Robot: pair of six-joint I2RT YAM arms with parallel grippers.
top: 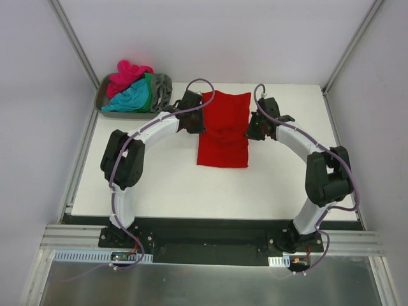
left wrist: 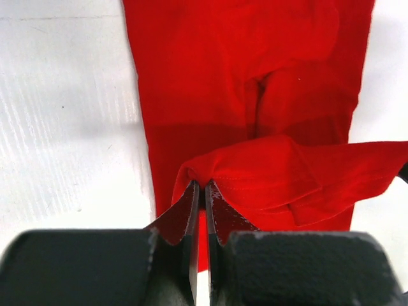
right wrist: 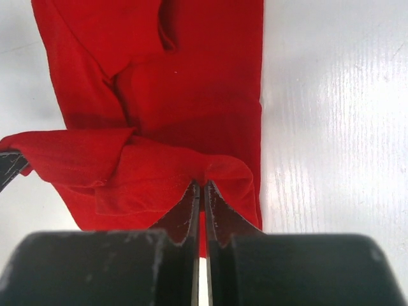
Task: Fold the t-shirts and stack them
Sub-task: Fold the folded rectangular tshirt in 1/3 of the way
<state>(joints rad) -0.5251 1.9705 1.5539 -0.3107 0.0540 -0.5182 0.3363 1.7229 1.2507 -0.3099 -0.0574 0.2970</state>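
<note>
A bright red t-shirt (top: 223, 131) lies as a long folded strip in the middle of the white table. My left gripper (top: 199, 122) is shut on its left edge, pinching a raised fold of red cloth (left wrist: 242, 172). On the opposite edge my right gripper (top: 250, 131) is shut on the same lifted hem (right wrist: 159, 172). The held band of cloth hangs between both grippers above the flat part of the shirt (right wrist: 191, 89). The other t-shirts, magenta-pink (top: 127, 73), teal-blue (top: 127, 99), green (top: 149, 92) and grey (top: 162, 89), sit crumpled in a pile at the back left.
The pile rests in a grey tray (top: 102, 102) at the table's back left corner. White walls close in the table (top: 166, 185) on three sides. A black rail and metal plate run along the near edge by the arm bases.
</note>
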